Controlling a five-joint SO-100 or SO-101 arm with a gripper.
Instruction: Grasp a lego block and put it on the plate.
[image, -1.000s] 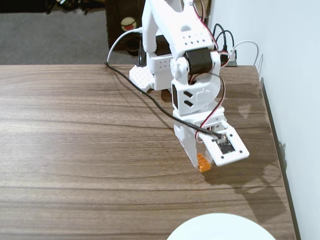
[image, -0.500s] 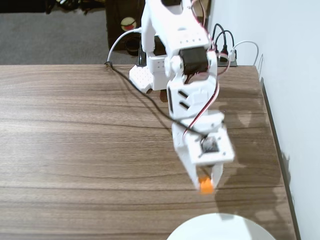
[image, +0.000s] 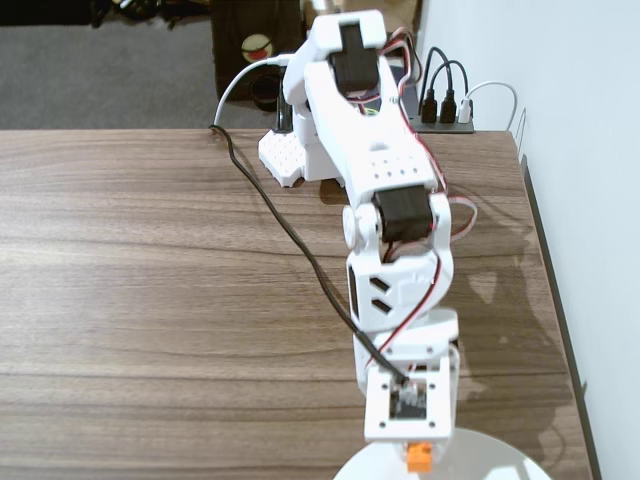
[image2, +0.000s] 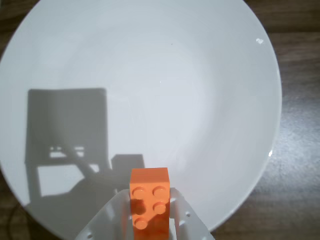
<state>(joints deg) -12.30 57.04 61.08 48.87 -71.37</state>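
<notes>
The orange lego block (image2: 149, 200) is clamped between my white gripper's (image2: 149, 207) two jaws, studs facing the wrist camera. Beneath it spreads the white plate (image2: 150, 75), filling most of the wrist view, with the arm's shadow across its left half. In the fixed view the arm reaches down toward the table's near edge; the lego block (image: 420, 457) peeks out under the gripper (image: 419, 460), just over the plate (image: 500, 462) rim at the bottom. The block hangs above the plate; whether it touches I cannot tell.
Brown wood table (image: 150, 280) all round the plate. A black cable (image: 275, 215) trails from the arm across the table toward the back. The arm's base (image: 290, 150) stands at the far edge; a white wall (image: 590, 200) borders the table's right side.
The arm has stretched toward the near edge, carrying the block from mid-table to above the plate's rim. The gripper stayed shut on it.
</notes>
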